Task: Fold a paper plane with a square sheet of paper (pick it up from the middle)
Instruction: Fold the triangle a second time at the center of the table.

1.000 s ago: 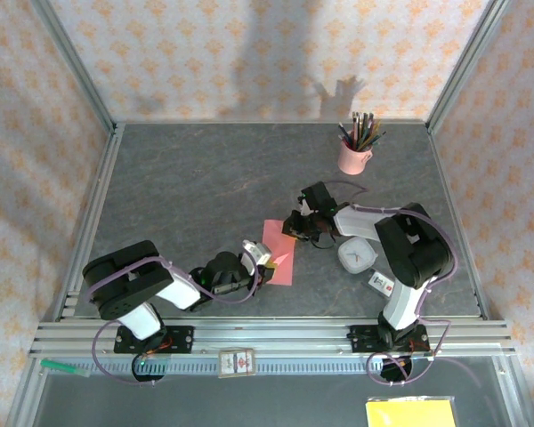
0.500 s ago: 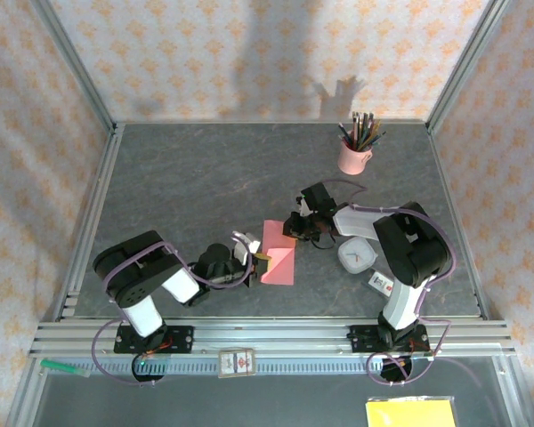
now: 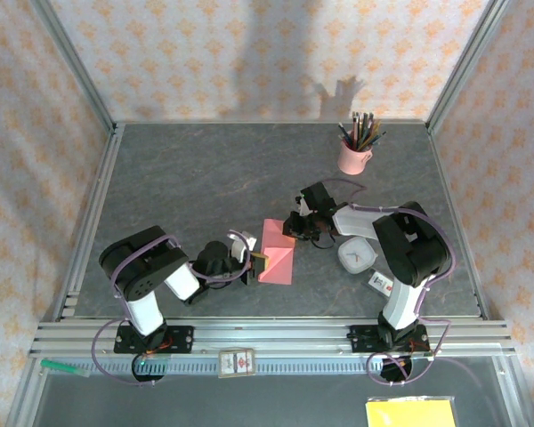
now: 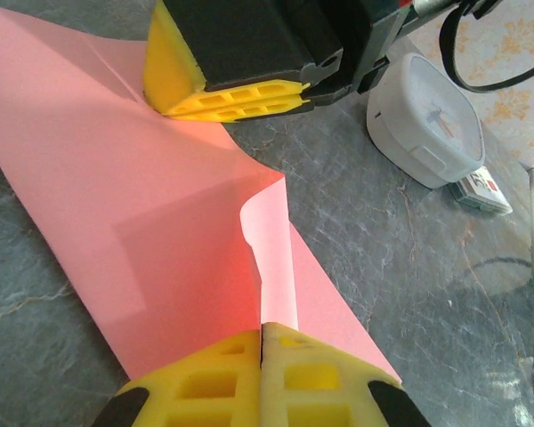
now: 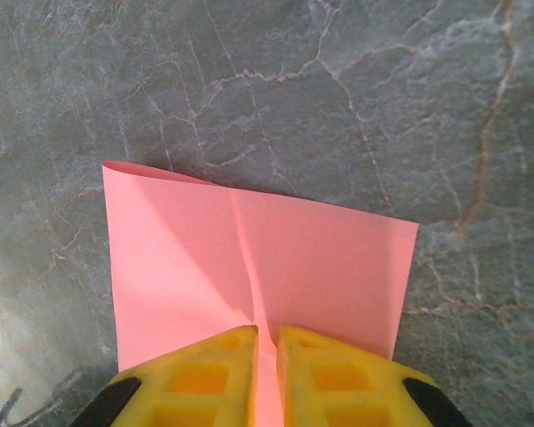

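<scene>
Left end effector (image 3: 254, 264): pads pressed together on the left edge of the sheet of paper (image 3: 278, 261) — in its wrist view a raised flap runs straight into the seam between the pads.
Right end effector (image 3: 294, 227): pinching the far part of the sheet, in from the edges. Its pads (image 5: 205, 369) sit almost closed on the centre crease, with a sliver of pink between them.
Risk, tearing: both ends are clamped at once, so if either arm pulls away from the other, the thin sheet would probably rip at a pad or along a crease.
Risk, crooked fold: the flap is curled, not flat. Pressing it down from here could set a crease off the centre line, and the plane would come out lopsided.
Risk, slipping: the left grip takes only a narrow strip of edge — a small twist could let the paper slide free and spring open.
Risk, crumpling: pushing the two end effectors toward each other would likely buckle the middle rather than fold it.
Paper, place: on the desk (image 3: 205, 187), held between the two end effectors, toward the near middle.
Paper, look: salmon pink, thin enough that light glows through the lifted flap. It is partly folded, with a fine centre crease and a rolled corner in the right wrist view, and has no dart shape yet.
Around it: a white rounded box (image 3: 356, 255) lies just right of the paper, and a pink cup of pencils (image 3: 354, 153) stands well apart at the back.
</scene>
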You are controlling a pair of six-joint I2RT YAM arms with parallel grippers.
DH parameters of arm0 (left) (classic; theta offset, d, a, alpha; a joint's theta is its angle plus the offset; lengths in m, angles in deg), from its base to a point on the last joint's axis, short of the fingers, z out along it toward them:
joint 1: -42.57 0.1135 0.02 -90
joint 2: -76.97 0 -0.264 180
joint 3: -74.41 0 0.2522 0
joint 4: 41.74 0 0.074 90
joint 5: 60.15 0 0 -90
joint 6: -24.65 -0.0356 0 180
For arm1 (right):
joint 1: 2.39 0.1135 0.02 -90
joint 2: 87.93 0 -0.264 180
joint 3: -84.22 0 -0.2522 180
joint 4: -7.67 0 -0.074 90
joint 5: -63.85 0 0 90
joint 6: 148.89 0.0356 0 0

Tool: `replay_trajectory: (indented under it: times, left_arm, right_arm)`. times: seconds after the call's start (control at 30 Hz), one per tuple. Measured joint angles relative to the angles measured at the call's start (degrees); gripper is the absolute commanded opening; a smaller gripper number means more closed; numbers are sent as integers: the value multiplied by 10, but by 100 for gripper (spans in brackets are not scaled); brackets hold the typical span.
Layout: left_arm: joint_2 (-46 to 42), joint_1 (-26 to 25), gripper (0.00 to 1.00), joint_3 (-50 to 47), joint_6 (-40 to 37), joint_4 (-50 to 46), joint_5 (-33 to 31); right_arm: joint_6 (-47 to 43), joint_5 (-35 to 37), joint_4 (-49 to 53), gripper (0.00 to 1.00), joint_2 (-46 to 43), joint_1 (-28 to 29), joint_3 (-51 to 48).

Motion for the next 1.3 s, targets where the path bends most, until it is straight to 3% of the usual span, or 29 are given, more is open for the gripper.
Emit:
replay_trajectory:
  times: [1.3]
  left_arm:
    - [14, 14, 1, 23, 10, -26, 17]
  right_arm:
    - [-10, 4, 5, 14, 7, 0, 10]
